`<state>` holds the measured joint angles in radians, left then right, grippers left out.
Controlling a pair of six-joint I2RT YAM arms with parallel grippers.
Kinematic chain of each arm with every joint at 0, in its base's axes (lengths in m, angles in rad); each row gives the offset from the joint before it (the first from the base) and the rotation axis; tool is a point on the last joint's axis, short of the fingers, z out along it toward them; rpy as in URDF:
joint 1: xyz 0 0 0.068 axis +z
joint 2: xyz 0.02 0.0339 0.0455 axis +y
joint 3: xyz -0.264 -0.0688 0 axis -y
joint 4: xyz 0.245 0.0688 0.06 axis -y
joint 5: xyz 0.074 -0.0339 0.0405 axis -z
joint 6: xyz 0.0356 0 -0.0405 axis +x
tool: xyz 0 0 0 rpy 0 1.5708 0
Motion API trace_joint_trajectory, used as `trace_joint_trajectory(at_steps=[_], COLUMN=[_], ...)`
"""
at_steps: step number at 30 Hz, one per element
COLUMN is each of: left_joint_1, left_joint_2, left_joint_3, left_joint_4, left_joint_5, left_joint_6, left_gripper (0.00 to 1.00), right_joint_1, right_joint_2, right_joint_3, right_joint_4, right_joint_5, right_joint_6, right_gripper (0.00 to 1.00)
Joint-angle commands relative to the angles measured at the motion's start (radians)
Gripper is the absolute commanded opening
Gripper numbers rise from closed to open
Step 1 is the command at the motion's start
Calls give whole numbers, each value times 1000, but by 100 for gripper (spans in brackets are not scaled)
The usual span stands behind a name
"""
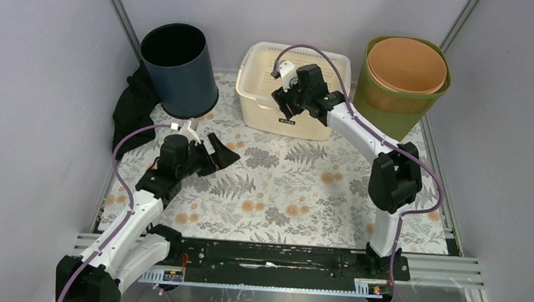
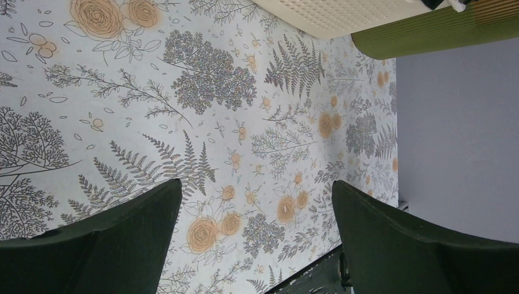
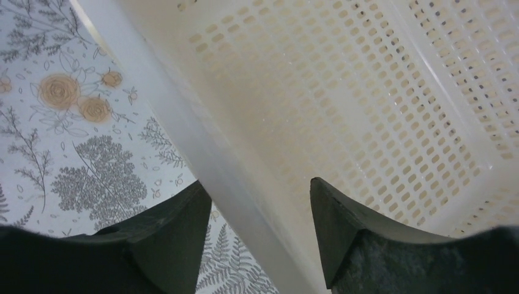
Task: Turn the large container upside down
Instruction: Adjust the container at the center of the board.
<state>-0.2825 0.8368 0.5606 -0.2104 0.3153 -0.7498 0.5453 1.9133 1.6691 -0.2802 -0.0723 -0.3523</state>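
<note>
The right claw (image 3: 260, 195), spread and gripping nothing, straddles the front rim of the cream perforated basket (image 1: 260, 108), which stands upright just right of the dark round bin (image 1: 178, 68), so in my judgement gripping and turning are both not yet done.

Overhead view from behind the near edge, looking down on the floral table (image 1: 282, 194), left wrist low over it, right wrist close above the cream basket (image 3: 343, 92), seen in all three.
</note>
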Motion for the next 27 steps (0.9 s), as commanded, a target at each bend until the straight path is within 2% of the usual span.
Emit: trace_joint_trajectory(at_steps=[1, 9, 17, 21, 23, 27], left_joint_1=[-3, -3, -3, -3, -3, -3], left_joint_2=[16, 47, 55, 50, 46, 31], left_joint_3=[25, 15, 9, 6, 4, -1], left_joint_4=[69, 97, 106, 105, 105, 104], left_joint_5=[17, 24, 26, 28, 31, 36], left_joint_6=[21, 15, 12, 9, 6, 2], left_gripper=[100, 100, 100, 100, 100, 100], right_joint_1=[7, 5, 5, 14, 26, 67], right_joint_2=[27, 106, 126, 120, 115, 118], right_joint_3=[90, 188, 217, 219, 218, 231], right_joint_4=[16, -73, -110, -139, -157, -234], right_joint_5=[-36, -57, -100, -128, -122, -77], right_joint_6=[-30, -42, -5, 29, 41, 51], right_gripper=[63, 43, 33, 33, 42, 51])
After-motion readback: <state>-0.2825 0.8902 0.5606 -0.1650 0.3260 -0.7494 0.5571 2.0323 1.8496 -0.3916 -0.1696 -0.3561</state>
